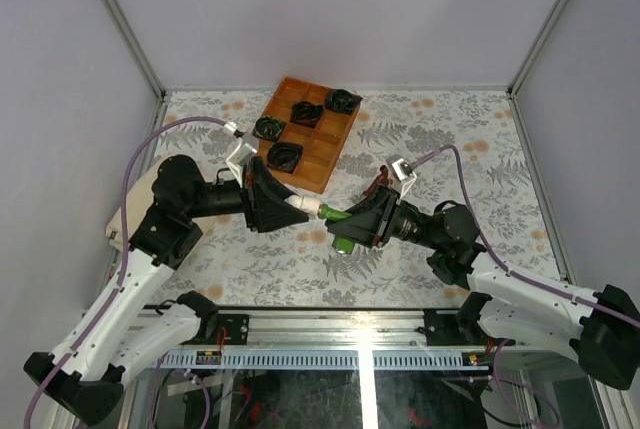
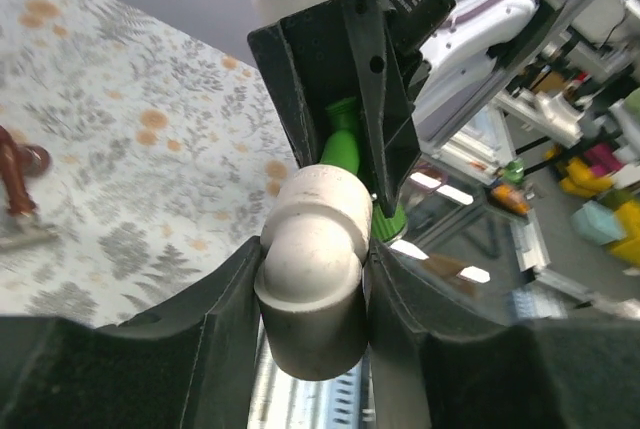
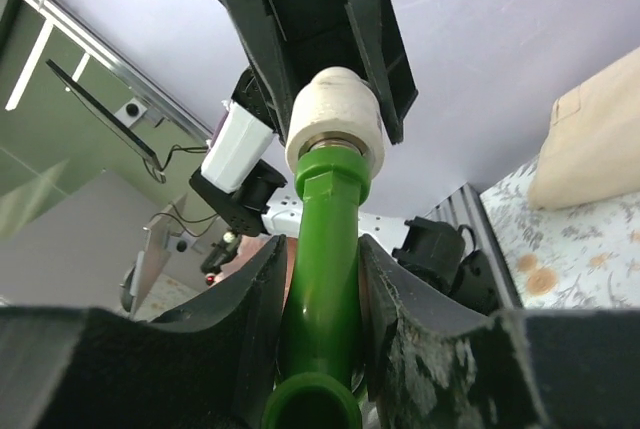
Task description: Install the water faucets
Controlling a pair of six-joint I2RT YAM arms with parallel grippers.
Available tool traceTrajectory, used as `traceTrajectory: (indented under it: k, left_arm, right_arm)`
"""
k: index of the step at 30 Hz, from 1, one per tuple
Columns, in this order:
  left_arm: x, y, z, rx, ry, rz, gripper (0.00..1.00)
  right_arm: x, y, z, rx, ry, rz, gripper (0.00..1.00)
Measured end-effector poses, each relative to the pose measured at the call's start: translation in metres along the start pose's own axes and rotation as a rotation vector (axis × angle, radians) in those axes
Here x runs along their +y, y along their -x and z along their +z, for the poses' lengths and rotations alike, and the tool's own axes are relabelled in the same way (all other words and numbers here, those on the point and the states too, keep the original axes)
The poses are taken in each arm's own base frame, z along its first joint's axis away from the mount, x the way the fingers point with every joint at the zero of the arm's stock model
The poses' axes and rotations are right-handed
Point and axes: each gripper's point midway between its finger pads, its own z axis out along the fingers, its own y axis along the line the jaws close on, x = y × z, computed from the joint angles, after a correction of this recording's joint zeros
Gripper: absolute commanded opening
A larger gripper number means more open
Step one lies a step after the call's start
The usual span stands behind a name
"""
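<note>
The left arm is reaching across from its base, elbow bent, with the left gripper [image 1: 292, 204] lying nearly level and pointing toward the other arm. Its fingers are pressing narrowly on both sides of a white pipe fitting [image 2: 312, 269], gripping it. The right arm is stretching in from the opposite side, and the right gripper [image 1: 352, 224] is clamping the green faucet [image 3: 325, 279] around its body. The two grippers are facing each other tip to tip above the table [image 1: 450, 149]. The faucet's hexagonal collar is sitting against the mouth of the white fitting, directly ahead of the right fingers.

In the left wrist view, the dark red-brown faucet [image 2: 18, 177] is lying on the flowered cloth, off to the side of the left gripper and well apart from it. Beyond both grippers a wooden tray [image 1: 322, 154] is sitting with black-and-green coiled bundles [image 1: 341, 100] in its compartments. Nothing is standing between the two grippers apart from the joined pieces.
</note>
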Motion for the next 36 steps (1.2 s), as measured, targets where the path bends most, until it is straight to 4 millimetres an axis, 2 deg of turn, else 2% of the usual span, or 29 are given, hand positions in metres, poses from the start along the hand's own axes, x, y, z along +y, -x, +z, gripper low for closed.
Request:
traceTrajectory:
  k: [4,7,12,15,16,19,20,22,25,31,36]
  left_arm:
    - [0.004,-0.003,-0.002,-0.009,-0.012,0.187,0.09]
    - [0.008,-0.013,-0.005,-0.006,-0.033,0.345,0.09]
    - [0.015,-0.026,-0.009,0.009,-0.075,0.596,0.00]
    - [0.018,-0.032,-0.010,0.011,-0.093,0.714,0.00]
    - [0.019,-0.034,-0.011,0.010,-0.093,0.736,0.00]
    - [0.023,-0.038,-0.012,0.004,-0.085,0.783,0.00]
    - [0.024,-0.039,-0.012,0.001,-0.080,0.783,0.00]
    - [0.025,-0.039,-0.011,-0.005,-0.071,0.763,0.00]
    - [0.025,-0.042,-0.008,-0.008,-0.074,0.687,0.00]
    - [0.034,-0.049,-0.005,-0.028,-0.044,0.530,0.00]
    - [0.040,-0.047,-0.002,-0.069,-0.001,0.403,0.00]
  right_arm:
    - [-0.005,-0.003,0.000,-0.002,-0.020,0.115,0.00]
    - [-0.014,-0.008,0.000,-0.006,-0.039,0.248,0.00]
    - [-0.026,-0.018,-0.002,-0.004,-0.055,0.470,0.00]
    - [-0.029,-0.021,-0.005,-0.012,-0.054,0.604,0.00]
    - [-0.029,-0.020,-0.005,-0.017,-0.054,0.635,0.08]
    - [-0.030,-0.017,-0.007,-0.045,-0.053,0.728,0.43]
    - [-0.030,-0.016,-0.007,-0.052,-0.049,0.745,0.57]
    - [-0.030,-0.012,-0.007,-0.071,-0.043,0.767,0.70]
    - [-0.027,-0.009,-0.007,-0.081,-0.029,0.760,0.79]
    - [-0.029,-0.005,-0.008,-0.113,-0.035,0.724,0.90]
    - [-0.028,-0.004,-0.013,-0.126,-0.069,0.644,0.92]
